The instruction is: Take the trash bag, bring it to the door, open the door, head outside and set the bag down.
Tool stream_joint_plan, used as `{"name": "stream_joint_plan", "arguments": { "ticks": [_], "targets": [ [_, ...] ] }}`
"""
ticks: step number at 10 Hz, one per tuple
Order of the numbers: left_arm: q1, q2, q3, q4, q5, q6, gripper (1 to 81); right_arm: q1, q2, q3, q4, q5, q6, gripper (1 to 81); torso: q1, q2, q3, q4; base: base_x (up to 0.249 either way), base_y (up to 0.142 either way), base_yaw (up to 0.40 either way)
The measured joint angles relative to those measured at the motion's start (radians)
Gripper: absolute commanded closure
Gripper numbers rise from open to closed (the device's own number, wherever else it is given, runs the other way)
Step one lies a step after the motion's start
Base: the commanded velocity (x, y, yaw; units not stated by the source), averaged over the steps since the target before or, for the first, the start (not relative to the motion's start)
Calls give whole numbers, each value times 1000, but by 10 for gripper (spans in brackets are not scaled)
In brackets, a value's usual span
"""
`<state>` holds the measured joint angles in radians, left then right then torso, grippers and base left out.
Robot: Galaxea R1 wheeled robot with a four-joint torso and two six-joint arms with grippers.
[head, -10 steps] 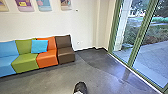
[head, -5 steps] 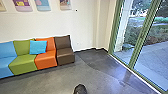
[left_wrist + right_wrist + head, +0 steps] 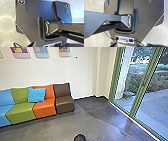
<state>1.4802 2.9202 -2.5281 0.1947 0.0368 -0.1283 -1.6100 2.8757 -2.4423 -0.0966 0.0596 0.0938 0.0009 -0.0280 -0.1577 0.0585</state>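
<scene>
Green-framed glass door (image 3: 142, 87) looks shut, with the robot inside. Opening it, going out and putting the bag down seem left. I can't tell where the trash bag is, or if either gripper is spread or pinching.

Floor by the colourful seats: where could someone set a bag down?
Open floor lies before the orange seat and from the brown seat across to the green frame. It is tighter at the near edge, by a dark rounded shape; the blue cushion crowds the orange seat.
</scene>
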Motion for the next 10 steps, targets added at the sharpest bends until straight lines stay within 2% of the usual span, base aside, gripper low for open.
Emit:
{"name": "stream_joint_plan", "arguments": {
  "ticks": [10],
  "targets": [
    [0, 0, 0, 0, -2, 0, 10, -2, 0, 0, 0, 0, 0, 10, 0, 0, 0, 0, 132, 0, 0]
  ]
}}
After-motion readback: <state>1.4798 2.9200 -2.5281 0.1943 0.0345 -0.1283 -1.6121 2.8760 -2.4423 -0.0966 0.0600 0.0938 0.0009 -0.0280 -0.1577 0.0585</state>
